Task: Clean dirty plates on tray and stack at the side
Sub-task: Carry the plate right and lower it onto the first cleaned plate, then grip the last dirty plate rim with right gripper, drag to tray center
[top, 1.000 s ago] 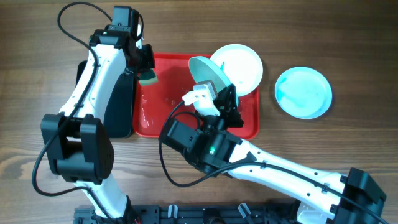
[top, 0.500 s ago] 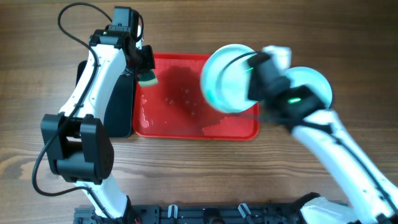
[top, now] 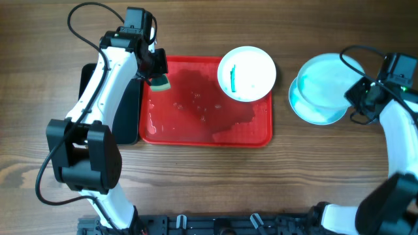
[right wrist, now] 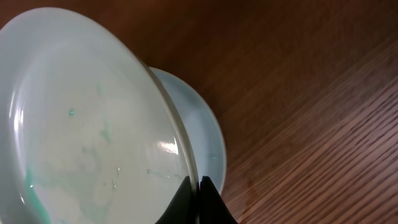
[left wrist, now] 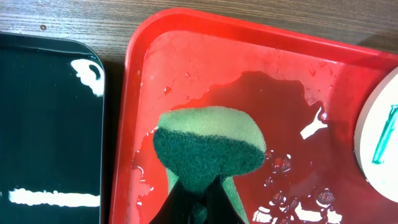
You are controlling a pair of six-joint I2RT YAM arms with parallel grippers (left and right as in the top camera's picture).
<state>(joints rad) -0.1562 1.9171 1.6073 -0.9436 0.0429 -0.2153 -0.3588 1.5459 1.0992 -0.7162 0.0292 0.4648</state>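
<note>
Wood-grain table [top: 196, 189] seen from above. Right gripper [top: 358, 98] pinches the rim of a smooth pale turquoise plate [top: 330, 75], tilted over a second turquoise plate [top: 312, 112] lying right of the red tray [top: 196, 134]. A round white plate [top: 247, 73], teal-smeared, rests on the wet tray's far right corner. Left gripper [top: 154, 70] clamps a green sponge [top: 159, 83] above its left end.

I work over a wooden table [top: 196, 26], mid-brown, its grain running in long streaks from side to side with darker bands. The light on it is soft and even. A black slotted rail [top: 215, 223] lines its near edge
</note>
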